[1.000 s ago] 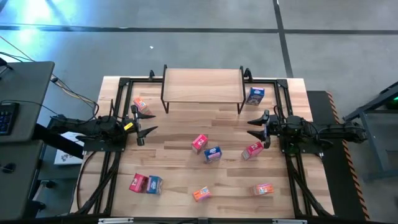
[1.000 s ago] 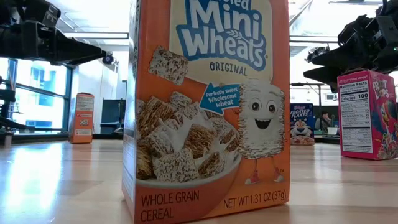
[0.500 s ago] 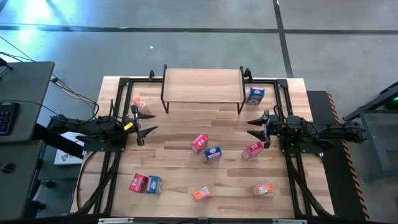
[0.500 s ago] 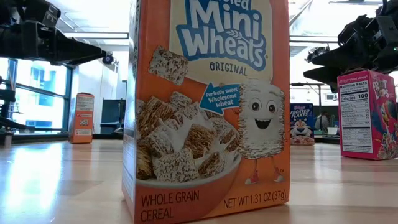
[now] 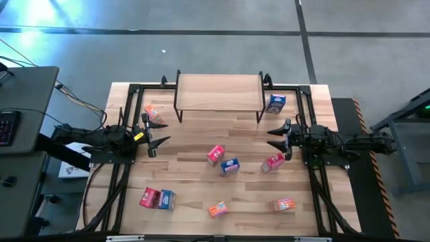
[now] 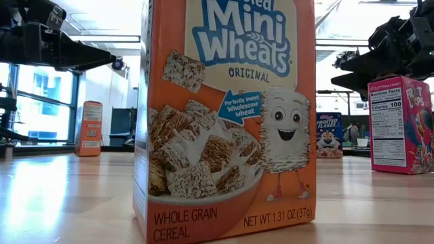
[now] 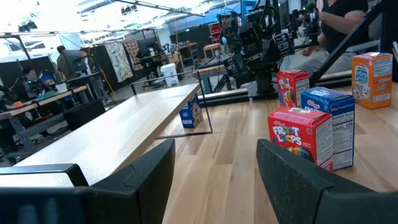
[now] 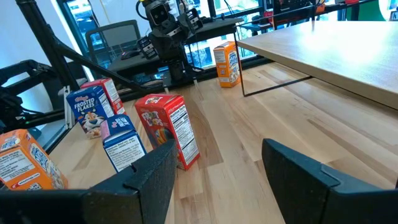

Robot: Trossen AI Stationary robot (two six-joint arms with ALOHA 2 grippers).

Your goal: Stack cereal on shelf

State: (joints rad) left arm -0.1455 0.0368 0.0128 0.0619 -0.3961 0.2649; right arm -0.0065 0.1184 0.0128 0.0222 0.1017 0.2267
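The shelf [image 5: 218, 93], a light plank on thin black legs, stands at the table's far middle. Several small cereal boxes are scattered on the tabletop: an orange one [image 5: 152, 113] by the shelf's left legs, a blue one [image 5: 275, 103] by its right legs, a pink one [image 5: 216, 154], a blue one [image 5: 229, 166] and a pink one [image 5: 273, 162] mid-table, and others near the front. My left gripper [image 5: 161, 132] hovers open at the left side, pointing level toward the middle. My right gripper [image 5: 274, 136] hovers open at the right, facing it. Neither has anything between its fingers.
Along the near edge stand a pink box [image 5: 149, 197] beside a blue one [image 5: 166, 199], and two orange boxes [image 5: 217, 210] [image 5: 285, 204]. An orange Mini Wheats box [image 6: 227, 115] fills the low view. Black arm frames [image 5: 121, 168] run along both table sides. People show in the room beyond [image 7: 348, 18].
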